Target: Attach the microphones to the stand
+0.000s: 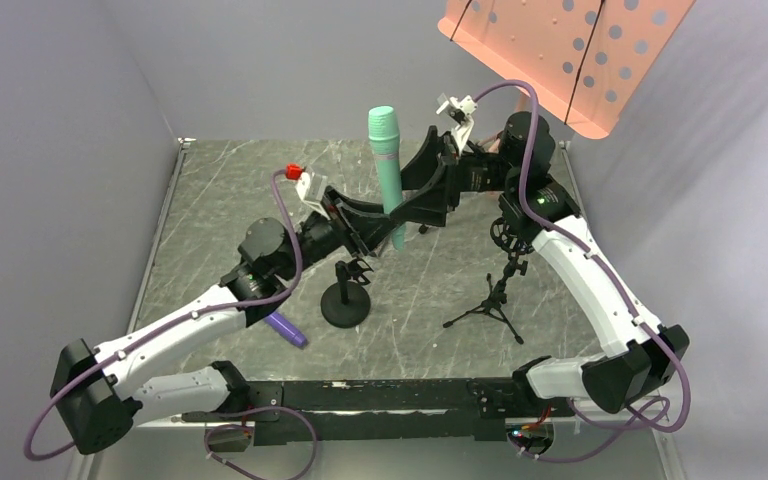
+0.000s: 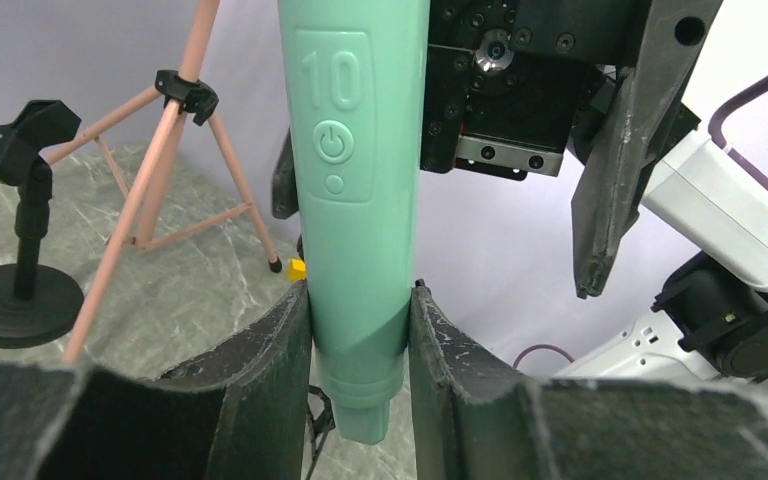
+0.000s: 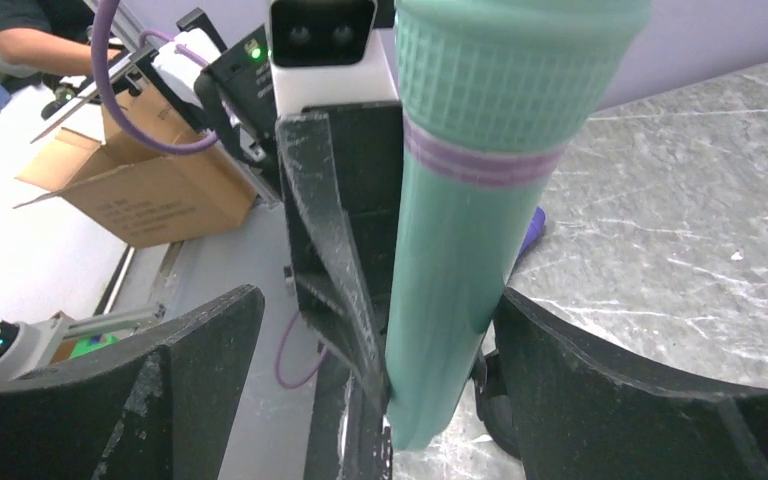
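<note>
Left gripper (image 2: 360, 305) clamped on teal microphone (image 2: 360, 190), upright. Right gripper (image 3: 380, 325) spread wide around it. Cardboard box (image 3: 145, 200) open, contents hidden.

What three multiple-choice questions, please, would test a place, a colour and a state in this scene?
1. Where is the purple stick microphone?
A in the air, held
B lying on the grey marble table, beneath the left arm
C leaning on the back wall

2. What colour is the upright plastic microphone gripped by the left pincer?
A pink
B teal-green
C black

3. How is the right pincer set?
A open, astride that microphone
B shut on it
C shut and empty

Key: B, the top view shows it flat under the arm; B, both wrist views show teal; A, a gap shows on one side of the shaft.
</note>
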Motion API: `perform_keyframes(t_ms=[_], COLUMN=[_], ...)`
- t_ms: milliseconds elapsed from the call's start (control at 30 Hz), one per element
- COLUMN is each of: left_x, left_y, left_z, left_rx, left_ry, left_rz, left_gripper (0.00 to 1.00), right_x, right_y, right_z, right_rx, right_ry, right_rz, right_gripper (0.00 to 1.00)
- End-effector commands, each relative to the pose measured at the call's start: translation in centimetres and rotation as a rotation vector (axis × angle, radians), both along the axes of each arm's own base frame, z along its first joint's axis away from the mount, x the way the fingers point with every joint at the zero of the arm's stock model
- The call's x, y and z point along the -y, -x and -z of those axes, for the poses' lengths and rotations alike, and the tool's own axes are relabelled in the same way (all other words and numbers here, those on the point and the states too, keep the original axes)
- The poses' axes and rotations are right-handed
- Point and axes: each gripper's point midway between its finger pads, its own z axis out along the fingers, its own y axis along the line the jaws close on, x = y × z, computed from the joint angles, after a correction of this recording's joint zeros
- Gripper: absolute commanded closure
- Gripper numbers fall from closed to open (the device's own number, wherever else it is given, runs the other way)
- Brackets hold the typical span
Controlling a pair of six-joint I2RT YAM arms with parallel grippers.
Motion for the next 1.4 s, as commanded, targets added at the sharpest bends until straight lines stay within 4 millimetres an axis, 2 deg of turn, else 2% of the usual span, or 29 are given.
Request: perform_keyframes(t_ms=[0, 133, 233, 300, 467, 533, 567, 633, 733, 867, 900, 1033, 1133, 1300, 1367], left_x=[0.2, 0.9, 1.4, 1.7, 2.2, 2.3, 2.2, 2.0, 1.2, -1.0, -1.7, -3.4, -2.9, -1.0, -0.1], left_y=[0.0, 0.1, 0.1, 0.2, 0.6, 1.0, 1.1, 1.5, 3.2, 4.7, 4.8, 4.4, 4.0, 3.4, 3.0], left_z=[-2.9, -2.2, -2.0, -2.0, -1.4, -0.9, -0.7, -0.2, 0.0, 0.8, 0.7, -0.8, -2.0, -4.1, -4.0], left_rx=[0.049, 0.028, 0.022, 0.02, 0.002, -0.004, -0.008, -0.018, 0.032, 0.086, 0.103, 0.121, 0.104, 0.073, 0.05], left_ry=[0.122, 0.126, 0.127, 0.122, 0.12, 0.117, 0.117, 0.109, 0.102, 0.047, 0.033, -0.028, -0.07, -0.085, -0.096], left_rz=[-0.074, -0.088, -0.082, -0.074, -0.043, -0.027, -0.023, -0.011, 0.036, 0.019, 0.004, 0.008, 0.089, 0.186, 0.213], left_gripper=[1.0, 1.0, 1.0, 1.0, 0.99, 0.94, 0.88, 0.69, 0.39, 0.05, 0.01, 0.01, 0.01, 0.01, 0.03], right_x=[0.1, 0.4, 0.6, 0.7, 1.0, 1.2, 1.2, 1.3, 1.5, 1.8, 1.9, 1.9, 1.7, 1.9, 1.9], right_y=[0.2, 0.4, 0.4, 0.3, 0.0, -0.1, -0.1, 0.0, 0.0, 0.1, 0.1, 0.6, 0.9, 1.1, 1.3], right_z=[-1.4, -0.5, -0.1, 0.0, 0.3, 0.6, 0.7, 1.1, 1.6, 2.6, 3.0, 5.1, 6.1, 6.2, 6.2], right_rx=[-0.019, -0.042, -0.047, -0.058, -0.067, -0.067, -0.064, -0.057, -0.037, 0.01, 0.036, 0.051, 0.062, 0.104, 0.111], right_ry=[-0.063, -0.063, -0.066, -0.07, -0.078, -0.076, -0.075, -0.07, -0.057, -0.026, -0.017, 0.022, 0.042, 0.067, 0.069], right_rz=[0.018, 0.033, 0.039, 0.039, 0.04, 0.044, 0.044, 0.049, 0.054, 0.064, 0.066, 0.034, 0.003, 0.004, 0.003], right_gripper=[0.12, 0.19, 0.28, 0.4, 0.83, 0.89, 0.9, 0.91, 0.91, 0.91, 0.91, 0.91, 0.91, 0.91, 0.91])
